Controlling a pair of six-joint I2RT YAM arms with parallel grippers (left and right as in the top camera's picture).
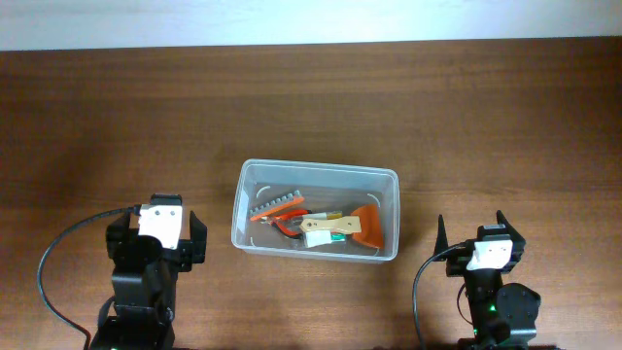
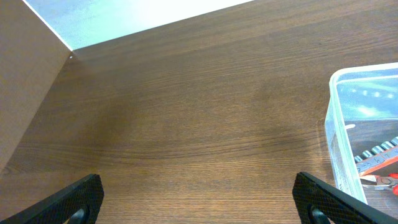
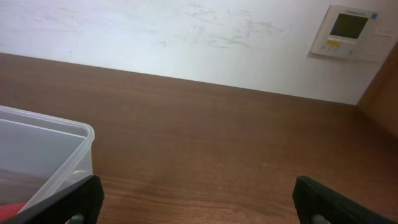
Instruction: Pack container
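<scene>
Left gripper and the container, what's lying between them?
Only bare table lies between the left gripper and the container; the overhead and left wrist views both show it.

Both arms were finished in black. A white block [image 1: 160, 222] was mounted atop the left arm [image 1: 141, 282], and another atop the right arm [image 1: 493, 297]. A black cable [image 1: 44, 277] was looped beside each base. Flat black fingers [image 2: 78, 198] with a fine texture were seen from the wrists.
</scene>
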